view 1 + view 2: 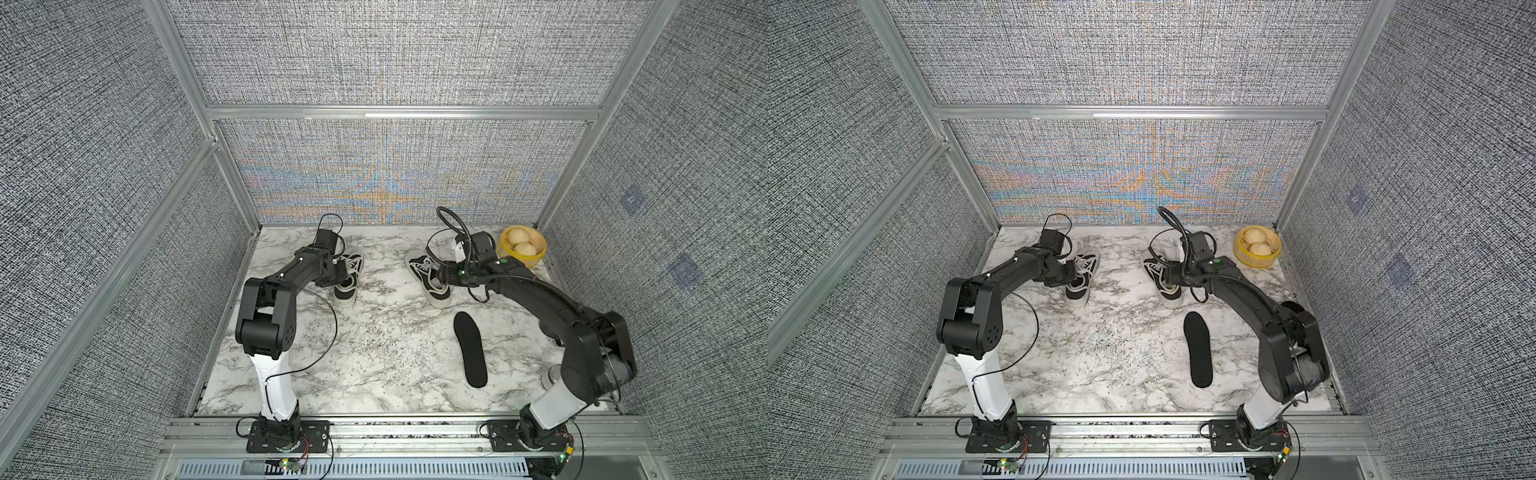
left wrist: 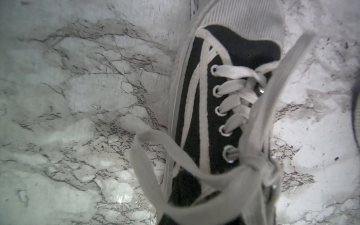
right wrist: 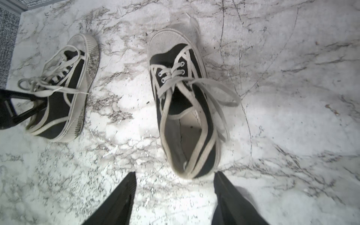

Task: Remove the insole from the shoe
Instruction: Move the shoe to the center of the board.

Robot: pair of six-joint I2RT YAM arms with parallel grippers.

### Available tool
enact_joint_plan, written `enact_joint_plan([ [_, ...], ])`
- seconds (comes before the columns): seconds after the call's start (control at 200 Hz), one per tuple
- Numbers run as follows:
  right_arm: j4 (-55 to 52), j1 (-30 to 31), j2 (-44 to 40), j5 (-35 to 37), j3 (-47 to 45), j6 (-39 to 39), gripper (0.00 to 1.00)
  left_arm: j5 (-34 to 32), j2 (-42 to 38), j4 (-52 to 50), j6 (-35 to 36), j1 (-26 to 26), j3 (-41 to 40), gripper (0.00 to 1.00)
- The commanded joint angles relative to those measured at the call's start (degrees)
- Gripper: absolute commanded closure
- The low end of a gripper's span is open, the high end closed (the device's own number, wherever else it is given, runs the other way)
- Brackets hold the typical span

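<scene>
Right gripper (image 3: 175, 174) hangs spread, black fingers (image 3: 124, 196) either side of the heel of a black canvas sneaker with white laces (image 3: 181, 109), low centre of the right wrist view; it holds nothing. Nearest the arm bases, lower right of centre in both top views, one flat black foam insole (image 1: 470, 350) lies loose on the white marble-patterned tabletop (image 1: 374, 353), well apart from both shoes. Further back, that sneaker's mouth shows a pale bare lining: judged already emptied. Level with it, left of centre, a second black canvas sneaker (image 1: 347, 286) leans to one side, its ribbed sole edge showing at upper left of the right wrist view. Left gripper (image 3: 41, 101) is pressed together, tip down inside this shoe's mouth; what it pinches, insole or collar cloth, cannot be told. Whether an insole sits inside is hidden too. Farthest back, upper right of the table, a yellow round bowl (image 1: 528, 262) with two pale balls (image 1: 524, 248); not involved. Risks, as judged: nothing pins the leaning sneaker, so a pull may lift the whole shoe rather than free the insole. Loose lace loops (image 2: 137, 155) drape close by the left wrist and could snag the fingers on the way out. If the pinch caught only lining, it slips off empty.
</scene>
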Motion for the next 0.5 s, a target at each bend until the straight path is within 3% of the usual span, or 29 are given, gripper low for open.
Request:
enact_joint_plan([
  [0.0,0.9,0.1,-4.4,-0.5,-2.7,0.9,0.34,2.6,-1.2,0.5,1.4,-0.8,-1.6,1.0],
  [0.195,0.8,3.8,-9.4,-2.7,-5.9,3.1,0.35,3.8,-9.4,4.8,-0.8,-6.1,-12.0,1.0],
  [0.495,5.9,13.3,-8.7,-5.6,-9.2,2.8,0.37,3.3,-22.5,10.4,-9.5,-18.2,-30.8,1.0],
])
